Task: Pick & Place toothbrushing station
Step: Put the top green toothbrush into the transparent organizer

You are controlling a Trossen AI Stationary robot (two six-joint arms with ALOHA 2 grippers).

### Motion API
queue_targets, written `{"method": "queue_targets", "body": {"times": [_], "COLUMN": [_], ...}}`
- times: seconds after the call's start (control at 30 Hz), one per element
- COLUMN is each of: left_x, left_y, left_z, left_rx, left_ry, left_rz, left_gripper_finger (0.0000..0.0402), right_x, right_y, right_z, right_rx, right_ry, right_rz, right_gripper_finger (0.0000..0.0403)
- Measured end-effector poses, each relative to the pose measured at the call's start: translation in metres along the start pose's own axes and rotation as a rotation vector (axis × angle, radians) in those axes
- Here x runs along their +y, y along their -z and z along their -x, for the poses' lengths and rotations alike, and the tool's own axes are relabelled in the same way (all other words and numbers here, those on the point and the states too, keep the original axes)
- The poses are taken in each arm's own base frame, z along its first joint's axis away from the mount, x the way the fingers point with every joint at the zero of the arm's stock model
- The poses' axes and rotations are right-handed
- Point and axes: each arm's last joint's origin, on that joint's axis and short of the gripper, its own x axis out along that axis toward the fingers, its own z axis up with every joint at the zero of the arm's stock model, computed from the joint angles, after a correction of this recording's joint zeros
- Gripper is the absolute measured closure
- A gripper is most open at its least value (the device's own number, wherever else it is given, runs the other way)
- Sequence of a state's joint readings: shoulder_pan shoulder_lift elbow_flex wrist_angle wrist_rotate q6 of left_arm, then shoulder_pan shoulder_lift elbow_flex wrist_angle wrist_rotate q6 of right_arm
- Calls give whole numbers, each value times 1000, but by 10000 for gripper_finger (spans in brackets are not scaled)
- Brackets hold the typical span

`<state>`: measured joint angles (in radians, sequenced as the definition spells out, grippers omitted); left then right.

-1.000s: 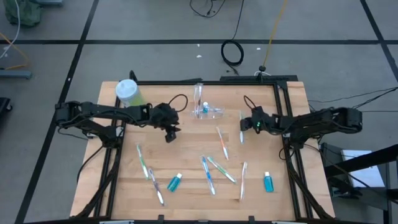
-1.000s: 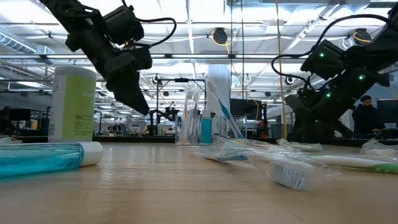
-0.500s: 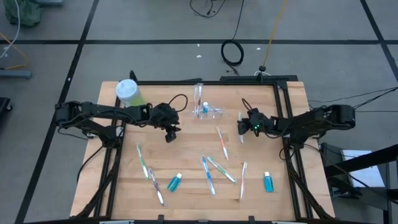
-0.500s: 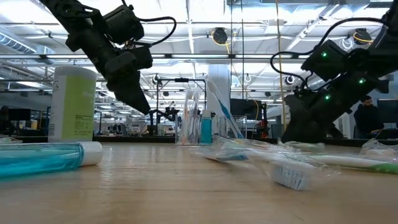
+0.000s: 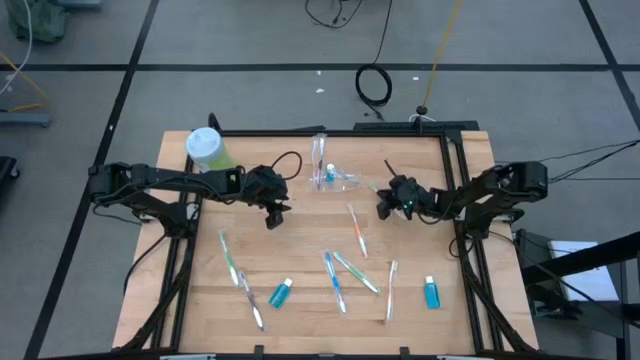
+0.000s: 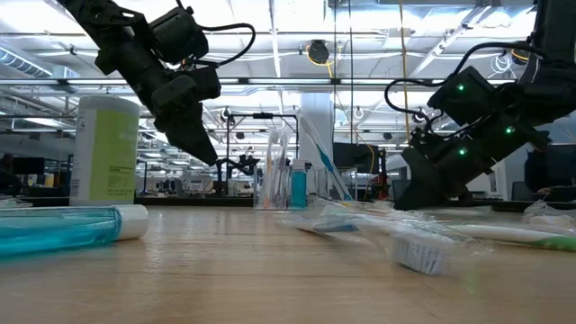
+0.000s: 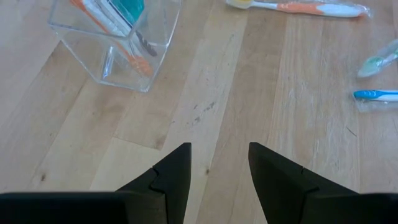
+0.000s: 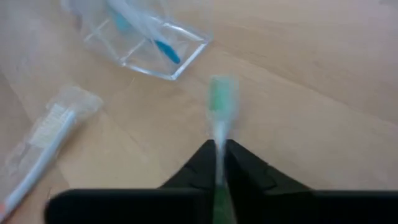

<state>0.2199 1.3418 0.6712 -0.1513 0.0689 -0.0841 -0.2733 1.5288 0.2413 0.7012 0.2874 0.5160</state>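
Observation:
A clear cup stands on the far middle of the table with toothbrushes and a teal tube in it; it also shows in the left wrist view. Several toothbrushes lie loose on the boards, among them an orange one and a blue one. Two teal tubes lie near the front. My right gripper is right of the cup, shut on a green-headed toothbrush. My left gripper hangs open left of the cup, holding nothing. My right gripper pinches the toothbrush's handle between its two fingers. The brush lies along the fingers, and its green head sticks out past their tips toward the cup. Whether the brush is clear of the table I cannot tell.
A tall green bottle with a white cap stands at the far left corner. A white toothbrush and a green one lie toward the front. Black frame rails run along the table's sides.
My right gripper has moved toward the table's left edge, closer to the cup. The white-handled toothbrush that lay under it no longer shows on the boards there.

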Motion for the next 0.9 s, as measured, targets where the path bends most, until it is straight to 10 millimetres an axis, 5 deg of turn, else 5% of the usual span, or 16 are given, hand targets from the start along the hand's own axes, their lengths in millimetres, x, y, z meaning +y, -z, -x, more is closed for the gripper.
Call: {"method": "queue_targets", "body": {"times": [0.33,0.7,0.9], "left_x": [0,-1,-2], "left_y": [0,-14,-19], "left_z": [0,1,2], "left_rx": [-4,-150,-198], "left_ry": [0,7,11], "left_rz": [-13,-95,-96], "left_gripper_finger": [238,238,238], "right_x": [25,98,114], "right_y": [-31,-104,-140], "right_z": [17,86,72], "right_rx": [-228,-848,-1061], "right_ry": [-88,-29,-205], "right_rz": [66,340,412], "right_gripper_finger": [401,402,402]}}
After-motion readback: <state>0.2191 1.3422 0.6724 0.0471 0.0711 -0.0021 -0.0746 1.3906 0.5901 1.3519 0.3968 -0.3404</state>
